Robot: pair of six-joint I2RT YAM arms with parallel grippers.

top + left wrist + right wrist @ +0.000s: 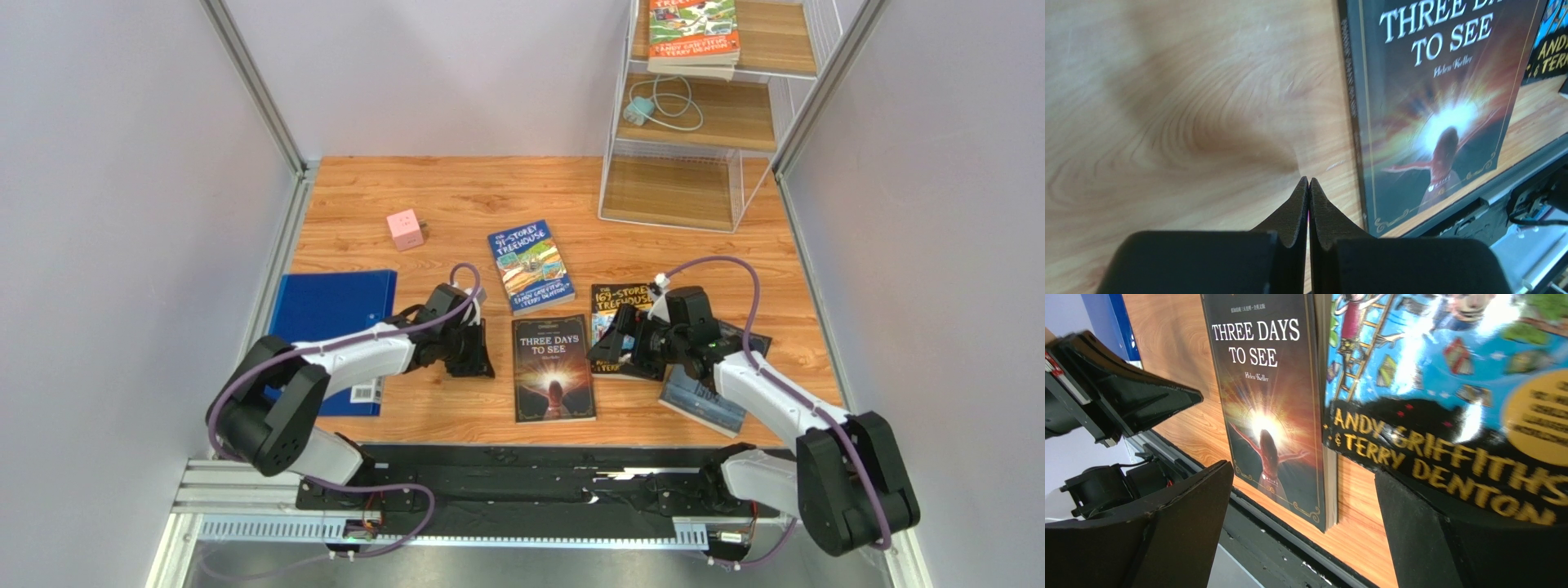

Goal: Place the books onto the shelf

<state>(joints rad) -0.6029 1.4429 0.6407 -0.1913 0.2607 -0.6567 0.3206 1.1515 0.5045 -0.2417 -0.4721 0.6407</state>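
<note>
On the table lie several books: a blue Treehouse book (530,265), the dark "Three Days to See" (553,368) (1438,92) (1266,404), a dark-covered Treehouse book (617,306) (1438,367) and a grey-blue book (709,399) partly under the right arm. Another colourful book (693,31) rests on the top tier of the white wire shelf (736,184). My left gripper (472,355) (1308,180) is shut and holds nothing, low over bare wood just left of "Three Days to See". My right gripper (617,352) (1304,471) stands open at the near edge of the dark Treehouse book, holding nothing.
A blue flat folder (334,321) lies at the left under the left arm. A pink cube (405,228) sits behind it. A white cable with a plug (662,108) lies on the shelf's middle tier. A black rail (528,478) runs along the near table edge.
</note>
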